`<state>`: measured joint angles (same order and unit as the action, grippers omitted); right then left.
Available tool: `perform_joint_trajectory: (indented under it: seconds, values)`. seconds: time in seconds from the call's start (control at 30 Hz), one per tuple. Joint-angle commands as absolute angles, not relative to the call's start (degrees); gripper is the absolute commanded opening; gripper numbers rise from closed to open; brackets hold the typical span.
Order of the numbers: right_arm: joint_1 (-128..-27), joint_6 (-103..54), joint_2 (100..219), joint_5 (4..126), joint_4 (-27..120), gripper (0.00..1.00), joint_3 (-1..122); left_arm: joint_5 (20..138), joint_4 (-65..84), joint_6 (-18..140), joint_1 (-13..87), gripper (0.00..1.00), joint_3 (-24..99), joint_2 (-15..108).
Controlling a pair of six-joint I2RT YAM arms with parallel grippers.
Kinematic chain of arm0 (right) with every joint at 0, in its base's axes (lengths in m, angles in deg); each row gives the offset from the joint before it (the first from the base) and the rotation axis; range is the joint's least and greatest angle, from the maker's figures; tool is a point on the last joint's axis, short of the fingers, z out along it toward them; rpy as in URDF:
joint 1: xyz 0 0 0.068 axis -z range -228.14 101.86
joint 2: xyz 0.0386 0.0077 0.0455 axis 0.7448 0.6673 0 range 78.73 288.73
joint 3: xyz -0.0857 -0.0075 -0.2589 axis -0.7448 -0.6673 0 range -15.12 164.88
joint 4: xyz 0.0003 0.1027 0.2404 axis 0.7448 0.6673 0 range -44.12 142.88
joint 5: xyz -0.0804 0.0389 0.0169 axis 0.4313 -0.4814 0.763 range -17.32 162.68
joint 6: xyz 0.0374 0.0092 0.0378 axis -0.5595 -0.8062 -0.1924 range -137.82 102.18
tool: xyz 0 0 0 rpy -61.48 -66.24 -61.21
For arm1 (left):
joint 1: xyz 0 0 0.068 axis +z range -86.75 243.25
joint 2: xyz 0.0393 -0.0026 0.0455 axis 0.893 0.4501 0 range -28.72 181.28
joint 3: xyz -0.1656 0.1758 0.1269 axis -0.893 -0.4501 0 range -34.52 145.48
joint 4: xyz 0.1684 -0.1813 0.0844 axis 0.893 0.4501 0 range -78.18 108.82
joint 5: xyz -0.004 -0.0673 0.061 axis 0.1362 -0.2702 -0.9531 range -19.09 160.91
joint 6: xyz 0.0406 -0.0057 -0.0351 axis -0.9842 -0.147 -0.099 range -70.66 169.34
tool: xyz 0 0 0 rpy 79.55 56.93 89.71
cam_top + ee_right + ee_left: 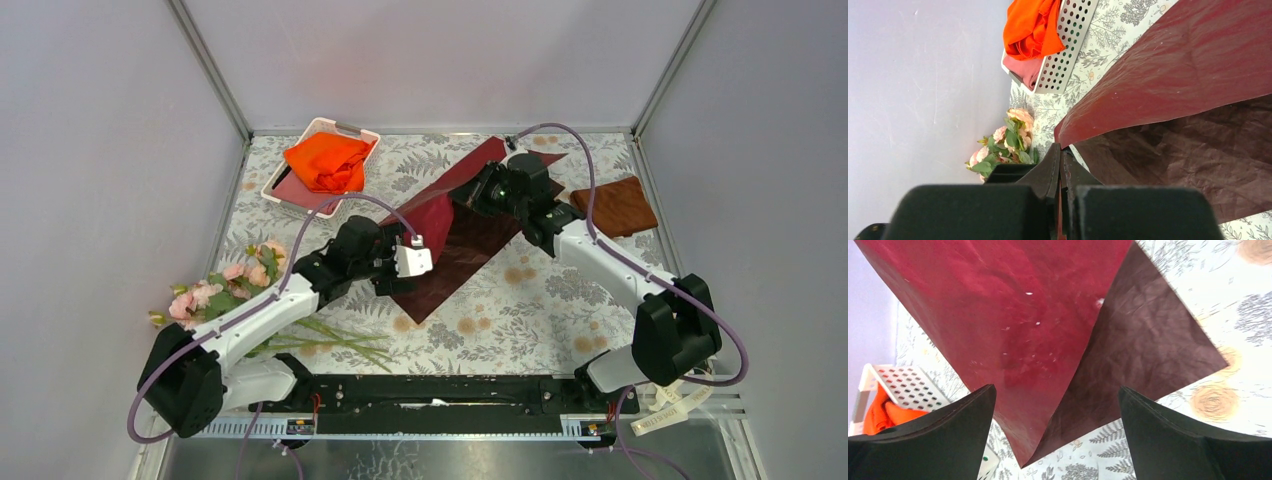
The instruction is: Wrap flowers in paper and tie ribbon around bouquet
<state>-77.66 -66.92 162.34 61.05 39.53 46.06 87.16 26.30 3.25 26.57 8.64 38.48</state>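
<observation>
basket (272, 181) and brown cloth (614, 207) flank the paper (480, 240).

Top view: bright, even, diffuse light; faint soft shadows fell on counter (530, 300). Paper (1013, 325) carried mild sheen on raised fold, flat part darker. Right gripper (1060, 155) near lens appeared black, slightly soft, without detail.

No word, brand or number can be read in any of the views. The only lettering is dark print on the pale tags (672, 408) hanging at the base of the right arm (655, 340), far behind the right fingers (1044, 176), and it is too small to make out.
</observation>
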Motion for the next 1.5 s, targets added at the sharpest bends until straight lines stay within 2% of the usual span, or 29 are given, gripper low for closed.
perform_joint_trajectory:
  seconds: [0.0,0.3,0.47,0.53,0.57,0.6,0.67,0.7,0.73,0.77,0.83,1.03,1.1,1.2,1.33,1.47]
  values:
    - [-77.7,-67.5,162.7,61.4,38.8,0.00,48.7,80.7,10.9,-1.1,26.6,0.99,3.4,38.5]
    - [-77.8,-68.6,163.6,61.1,39.6,0.00,49.9,71.5,-26.0,0.7,26.6,0.99,-9.2,44.1]
    - [-77.8,-68.2,163.4,60.7,40.3,0.00,49.7,65.2,-33.1,7.8,26.6,0.98,-8.5,48.0]
    - [-77.8,-67.7,163.2,60.6,40.9,0.00,49.7,65.2,-33.3,10.0,26.6,0.94,-8.2,48.2]
    - [-77.7,-67.3,163.0,60.7,41.3,0.00,49.8,66.1,-32.1,11.1,26.5,0.88,-7.9,47.9]
    - [-77.7,-66.7,162.8,60.9,41.8,0.00,50.0,67.4,-30.4,12.2,26.6,0.75,-7.6,47.2]
    - [-77.8,-64.7,162.7,61.3,43.3,0.00,50.7,71.5,-25.5,14.8,26.6,0.48,-6.7,45.5]
    - [-77.8,-63.1,162.8,61.2,44.5,0.00,51.5,74.4,-22.8,16.1,26.6,0.31,-6.2,44.5]
    - [-77.7,-60.6,163.2,60.5,46.6,0.03,53.0,76.5,-20.8,17.8,26.6,0.10,-5.9,43.6]
    - [-77.8,-57.8,163.9,60.5,51.4,0.15,54.8,78.1,-19.2,19.8,26.6,0.00,-5.5,42.8]
    - [-77.7,-51.6,164.6,62.8,59.3,0.37,59.1,80.4,-15.7,25.7,26.8,0.00,-4.1,41.2]
    - [-74.7,-41.6,158.1,71.1,68.7,0.75,60.1,93.4,-3.5,52.0,34.5,0.00,4.7,39.8]
    - [-72.2,-39.9,155.5,71.5,70.9,0.82,59.6,93.9,-2.7,58.5,39.2,0.00,5.8,41.0]
    - [-68.3,-38.5,152.4,71.6,73.8,0.86,57.6,97.1,-3.2,69.3,49.2,0.00,5.8,44.6]
    - [-63.4,-39.0,150.0,72.1,72.6,0.88,51.4,99.9,-4.2,79.7,59.4,0.00,4.1,47.9]
    - [-62.2,-38.9,151.9,75.8,71.4,0.89,47.8,101.7,-2.8,83.6,63.1,0.00,3.5,51.4]
